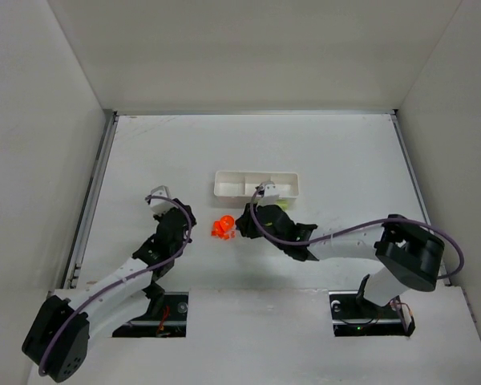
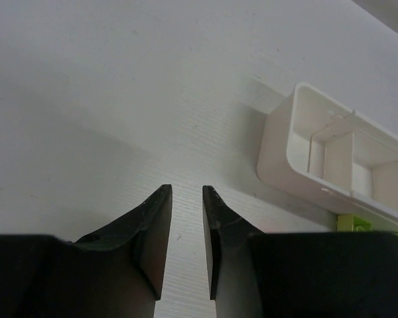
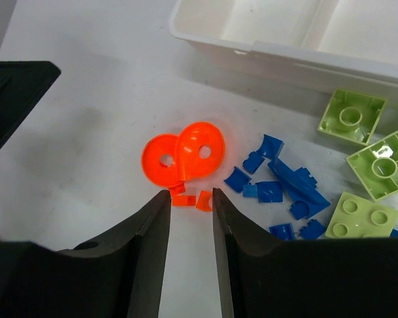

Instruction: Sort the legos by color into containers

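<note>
The white tray lies mid-table, and the parts of its compartments that show in the right wrist view hold nothing. In front of it lie the legos: two orange-red round pieces with small orange bits, several blue pieces and lime green bricks. My right gripper is open just above the table. Its fingertips flank the small orange bits, gripping nothing. My left gripper stands open over bare table, left of the tray, with nothing between its fingers.
White walls enclose the table on three sides. The right forearm stretches across from the right base. A green brick peeks past the left gripper's right finger. The left arm's dark tip shows at the left edge.
</note>
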